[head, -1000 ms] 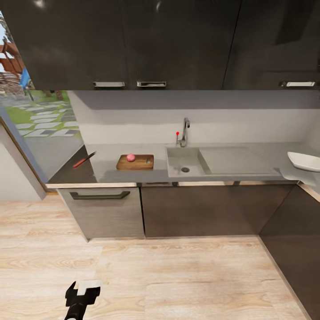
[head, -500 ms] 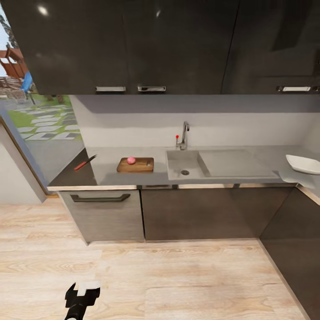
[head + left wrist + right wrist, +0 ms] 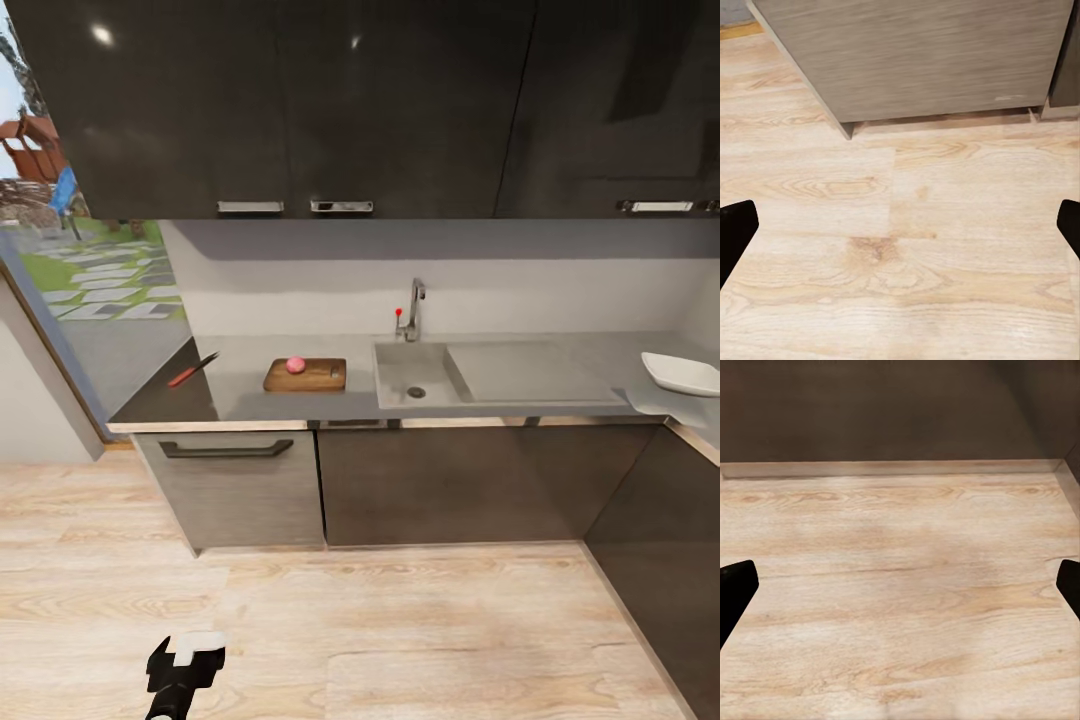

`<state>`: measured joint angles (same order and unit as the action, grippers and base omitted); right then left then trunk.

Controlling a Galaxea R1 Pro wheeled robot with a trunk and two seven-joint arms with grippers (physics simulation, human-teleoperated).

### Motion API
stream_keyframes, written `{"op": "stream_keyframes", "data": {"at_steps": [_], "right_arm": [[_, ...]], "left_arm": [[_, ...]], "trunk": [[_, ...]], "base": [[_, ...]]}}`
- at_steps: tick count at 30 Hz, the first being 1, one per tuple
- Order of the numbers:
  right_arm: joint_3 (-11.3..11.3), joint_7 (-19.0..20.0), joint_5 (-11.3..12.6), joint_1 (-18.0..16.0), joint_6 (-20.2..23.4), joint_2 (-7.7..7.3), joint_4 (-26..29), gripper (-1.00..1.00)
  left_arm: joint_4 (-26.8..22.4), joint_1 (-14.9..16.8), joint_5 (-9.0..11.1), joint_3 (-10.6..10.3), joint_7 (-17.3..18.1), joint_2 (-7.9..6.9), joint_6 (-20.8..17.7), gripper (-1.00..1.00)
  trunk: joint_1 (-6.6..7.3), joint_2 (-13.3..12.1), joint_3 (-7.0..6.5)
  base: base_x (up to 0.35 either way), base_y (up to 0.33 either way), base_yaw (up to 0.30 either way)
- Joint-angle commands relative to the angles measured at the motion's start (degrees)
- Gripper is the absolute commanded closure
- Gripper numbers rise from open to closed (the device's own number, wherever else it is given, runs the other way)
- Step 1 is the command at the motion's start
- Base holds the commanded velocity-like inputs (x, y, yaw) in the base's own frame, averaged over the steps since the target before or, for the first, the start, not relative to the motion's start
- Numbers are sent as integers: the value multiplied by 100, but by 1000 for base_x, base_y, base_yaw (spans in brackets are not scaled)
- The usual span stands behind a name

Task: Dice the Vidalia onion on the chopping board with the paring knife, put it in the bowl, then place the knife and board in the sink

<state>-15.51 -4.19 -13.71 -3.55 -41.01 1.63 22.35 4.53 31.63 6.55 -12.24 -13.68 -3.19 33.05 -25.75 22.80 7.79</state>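
The pale pink Vidalia onion point(image 3: 295, 364) rests on the brown chopping board point(image 3: 306, 376), which lies on the grey countertop point(image 3: 250, 385) just left of the sink point(image 3: 420, 376). At the counter's left end lies the red-handled paring knife point(image 3: 191, 369). The white bowl point(image 3: 683, 373) sits at the counter's far right. My left gripper point(image 3: 186, 656) hangs low over the wood floor, far in front of the counter. In the left wrist view that gripper point(image 3: 900, 232) is open and empty. The right gripper point(image 3: 900, 585) is also open over bare floor.
Glossy black upper cabinets point(image 3: 300, 100) overhang the counter, and dark lower cabinets point(image 3: 450, 480) front it, turning a corner at the right point(image 3: 660, 560). A chrome tap point(image 3: 414, 308) stands behind the basin. A window point(image 3: 80, 260) lies to the left. Pale wood floor point(image 3: 400, 630) stretches before the counter.
The whole head view has shifted a little, so the counter and cabinets sit slightly lower in the picture. The things on the counter and both grippers have kept their places.
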Motion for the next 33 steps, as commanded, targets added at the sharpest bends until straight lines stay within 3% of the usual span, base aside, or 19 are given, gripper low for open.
{"op": "stream_keyframes", "data": {"at_steps": [1, 33], "right_arm": [[-22, -39, -62, -5, -13, 4, -2, -100], [-22, -47, -71, -4, -13, 4, -2, -100]], "left_arm": [[22, 10, 57, -51, 3, 3, 35, -100], [22, 10, 57, -51, -2, 3, 35, -100]], "trunk": [[-3, 12, 12], [-3, 12, 12]], "base": [[0, 0, 0], [0, 0, 0]]}}
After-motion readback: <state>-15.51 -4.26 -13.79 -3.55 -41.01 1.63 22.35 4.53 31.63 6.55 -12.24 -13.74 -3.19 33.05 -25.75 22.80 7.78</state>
